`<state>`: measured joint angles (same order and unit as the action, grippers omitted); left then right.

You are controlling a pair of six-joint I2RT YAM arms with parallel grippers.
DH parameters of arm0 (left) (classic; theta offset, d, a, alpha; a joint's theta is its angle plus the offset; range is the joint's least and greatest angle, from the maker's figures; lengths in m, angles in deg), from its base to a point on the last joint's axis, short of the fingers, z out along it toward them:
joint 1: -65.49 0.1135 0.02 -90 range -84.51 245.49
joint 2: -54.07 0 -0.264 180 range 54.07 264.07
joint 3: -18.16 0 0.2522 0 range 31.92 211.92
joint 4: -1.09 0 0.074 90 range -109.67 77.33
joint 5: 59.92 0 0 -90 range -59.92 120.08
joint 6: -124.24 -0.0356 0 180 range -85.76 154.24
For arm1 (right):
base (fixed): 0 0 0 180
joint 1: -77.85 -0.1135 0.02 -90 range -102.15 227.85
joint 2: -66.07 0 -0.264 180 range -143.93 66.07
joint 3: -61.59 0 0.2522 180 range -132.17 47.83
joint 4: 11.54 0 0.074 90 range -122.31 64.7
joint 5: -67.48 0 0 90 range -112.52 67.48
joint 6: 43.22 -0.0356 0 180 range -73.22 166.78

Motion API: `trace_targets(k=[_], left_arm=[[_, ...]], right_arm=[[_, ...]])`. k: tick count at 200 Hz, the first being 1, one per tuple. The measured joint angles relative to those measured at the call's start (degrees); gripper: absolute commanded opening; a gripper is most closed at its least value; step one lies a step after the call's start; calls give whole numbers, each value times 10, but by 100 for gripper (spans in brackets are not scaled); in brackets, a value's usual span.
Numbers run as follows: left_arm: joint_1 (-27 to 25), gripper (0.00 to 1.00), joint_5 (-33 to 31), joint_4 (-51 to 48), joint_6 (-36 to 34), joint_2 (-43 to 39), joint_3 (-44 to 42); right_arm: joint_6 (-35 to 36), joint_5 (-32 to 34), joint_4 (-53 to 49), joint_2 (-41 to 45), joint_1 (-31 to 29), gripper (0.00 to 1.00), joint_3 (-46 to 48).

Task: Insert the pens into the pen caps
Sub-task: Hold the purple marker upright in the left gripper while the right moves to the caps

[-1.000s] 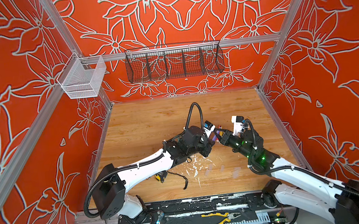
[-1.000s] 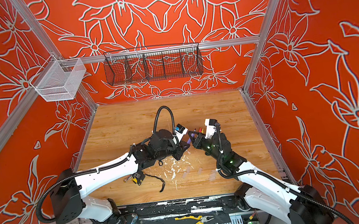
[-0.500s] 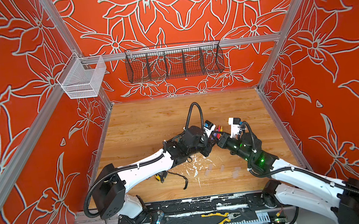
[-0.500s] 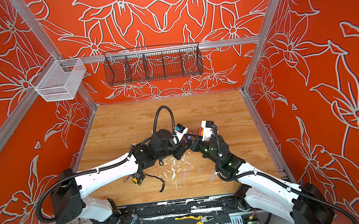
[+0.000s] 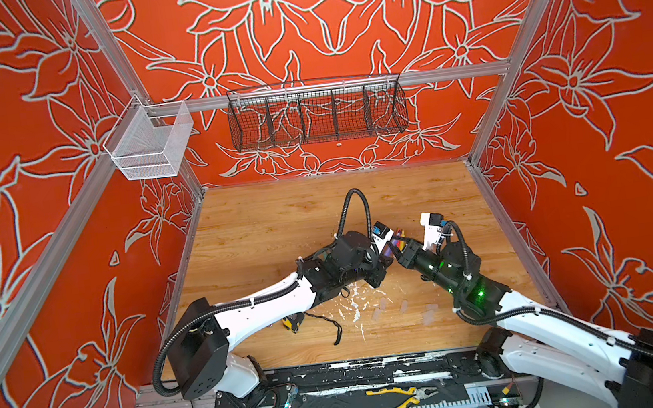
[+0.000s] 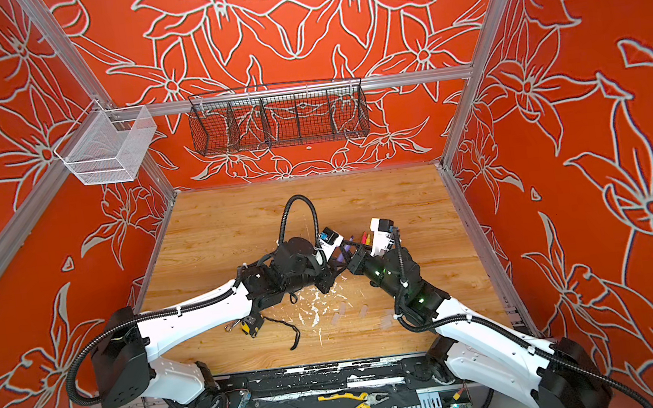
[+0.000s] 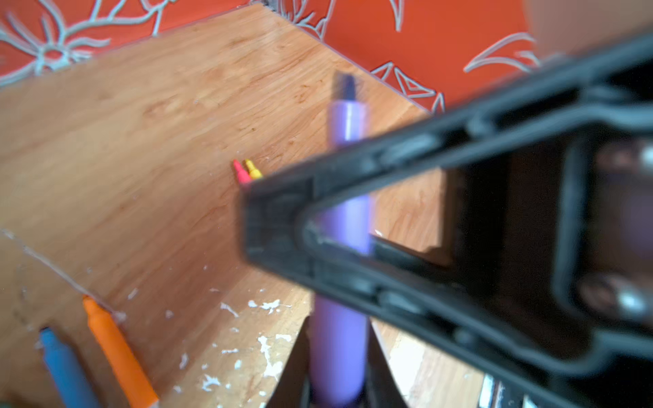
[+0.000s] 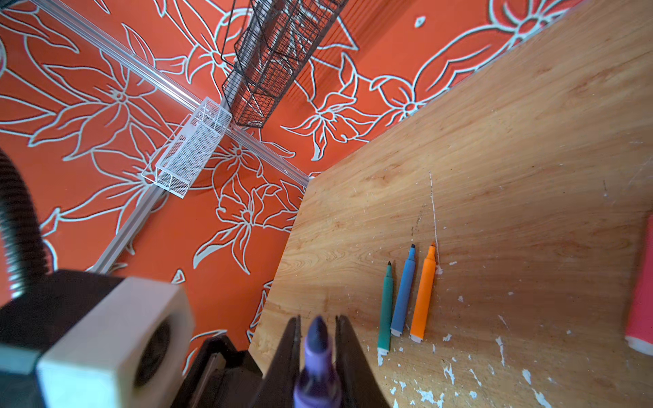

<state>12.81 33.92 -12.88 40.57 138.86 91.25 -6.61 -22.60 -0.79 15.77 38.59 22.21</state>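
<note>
Between two end effectors (image 7: 337, 353) (image 8: 316, 335) hangs one purple pen (image 7: 348, 120), five pens (image 8: 404, 293) below

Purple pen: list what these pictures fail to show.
Barrel of the purple pen: left wrist view, crossed twice by the blurred right end effector.
Any clear cap on its tip: blurred in both wrist views, too small in both top views.
Its rear: right wrist view, cut off by the edge.
</note>
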Motion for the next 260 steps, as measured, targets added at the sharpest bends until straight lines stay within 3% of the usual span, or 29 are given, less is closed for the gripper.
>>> trace_targets(k=[23,42,61,91,155,201,260], left_arm=[[-1,0,-3,3,5,0,-2],[-1,0,-8,2,5,0,-1],[-1,0,-17,-9,10,0,2],[-1,0,-42,-37,32,-18,6],[-1,0,-88,-130,118,-103,10],[1,0,-167,-258,148,-144,10],[49,0,-190,-290,175,-286,-85]], right_arm=[[-3,2,-1,0,-1,33,0],[-8,6,-7,8,-1,60,0],[0,10,-37,25,-2,76,-3],[10,10,-122,50,-2,89,-40],[51,-30,-279,64,-4,90,-120],[78,-52,-342,-65,-19,84,-149],[83,-17,-390,-161,-111,77,-186]])
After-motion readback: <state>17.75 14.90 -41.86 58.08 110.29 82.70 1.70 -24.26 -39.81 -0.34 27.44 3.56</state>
